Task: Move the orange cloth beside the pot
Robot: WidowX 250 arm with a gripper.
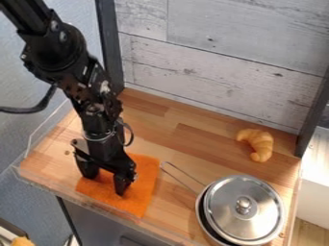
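You have the gripper [105, 184] right down over the orange cloth [143, 184], and its two fingers are spread apart, so it isn't holding on to anything. The cloth lies flat on the wooden table [162, 108], near the front edge. The pot [203, 222] is a little way off with its shiny lid [247, 206] on, and its long handle [182, 178] pokes out toward the cloth (almost like it's pointing!). I think you're at the grabbing part. Next, you'd need to squeeze the fingers so they pinch up some cloth. Then lift it a bit and bring it over next to the pot, and try not to bump that handle.
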